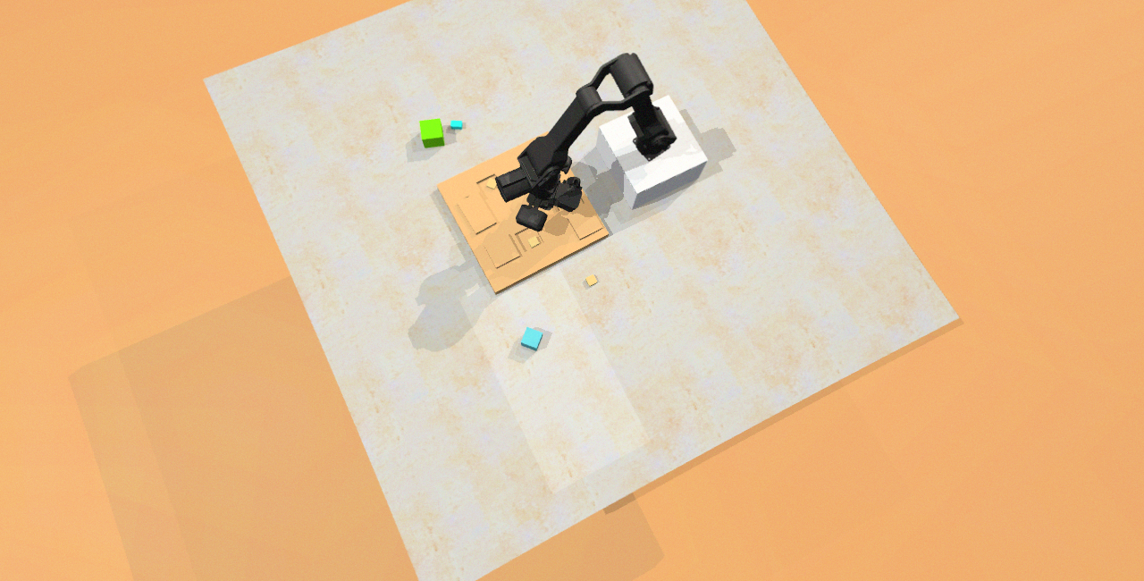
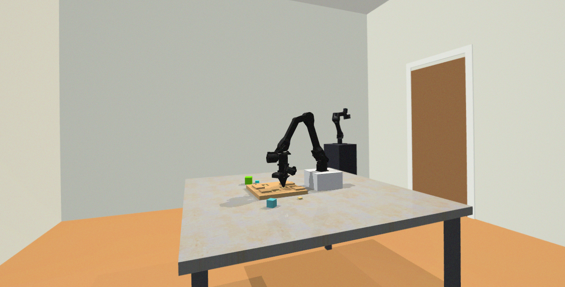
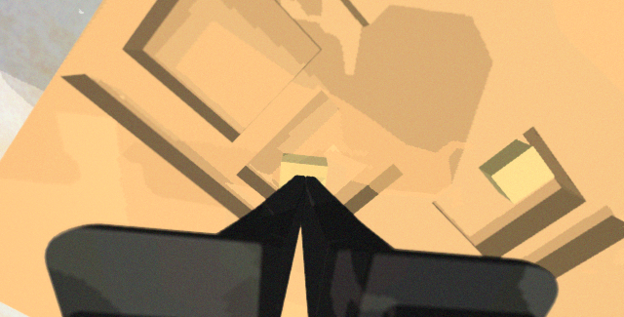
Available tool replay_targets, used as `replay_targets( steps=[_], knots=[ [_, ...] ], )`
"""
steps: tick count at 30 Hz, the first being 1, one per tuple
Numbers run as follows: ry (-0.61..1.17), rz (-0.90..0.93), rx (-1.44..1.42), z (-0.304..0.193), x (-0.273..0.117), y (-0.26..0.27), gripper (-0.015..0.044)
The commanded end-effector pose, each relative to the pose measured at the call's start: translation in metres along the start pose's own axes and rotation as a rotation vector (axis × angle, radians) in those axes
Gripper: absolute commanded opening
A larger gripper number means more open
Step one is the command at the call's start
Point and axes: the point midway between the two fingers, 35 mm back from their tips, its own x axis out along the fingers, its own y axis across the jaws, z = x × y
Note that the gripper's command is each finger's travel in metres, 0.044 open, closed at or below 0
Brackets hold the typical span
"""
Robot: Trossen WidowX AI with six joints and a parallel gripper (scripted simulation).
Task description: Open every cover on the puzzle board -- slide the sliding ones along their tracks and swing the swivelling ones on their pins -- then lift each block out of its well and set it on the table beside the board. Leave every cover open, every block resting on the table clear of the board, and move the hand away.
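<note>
My gripper (image 2: pixel 283 186) (image 3: pixel 303 185) is shut and empty, pointing down low over the wooden puzzle board (image 1: pixel 503 282) (image 2: pixel 260 196) (image 3: pixel 536 39). Its tips are at a pale yellow block (image 3: pixel 303 166) in an uncovered well and partly hide it; contact cannot be told. Another pale block (image 3: pixel 524 175) sits in an uncovered well to the right. In the top view, a block (image 1: pixel 491 183) and a second block (image 1: pixel 534 242) show in wells. Flat wooden covers (image 1: pixel 477 213) (image 1: pixel 502 249) (image 1: pixel 586 225) lie beside wells. One small yellow block (image 1: pixel 591 280) (image 2: pixel 299 198) rests on the table, clear of the board.
A green cube (image 1: pixel 432 131) (image 2: pixel 248 180) and a small cyan block (image 1: pixel 457 124) (image 2: pixel 257 181) stand beyond the board. A larger cyan cube (image 1: pixel 532 338) (image 2: pixel 271 202) stands in front of it. The white arm base (image 1: pixel 671 181) (image 2: pixel 329 181) is close to the board's right side.
</note>
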Motion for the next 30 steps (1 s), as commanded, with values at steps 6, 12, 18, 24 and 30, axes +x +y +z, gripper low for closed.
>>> replay_targets(
  steps=[6, 12, 18, 24, 30],
  knots=[
    [-0.001, -0.001, 0.002, 0.007, 0.003, -0.007, 0.0000],
    [-0.001, -0.001, 0.001, 0.008, 0.004, -0.008, 0.0000],
    [-0.001, -0.001, 0.001, 0.008, 0.002, -0.007, 0.0000],
    [-0.001, -0.001, -0.001, 0.007, -0.004, -0.007, 0.0000],
    [-0.002, 0.001, -0.001, 0.007, -0.008, -0.007, 0.0053]
  ],
)
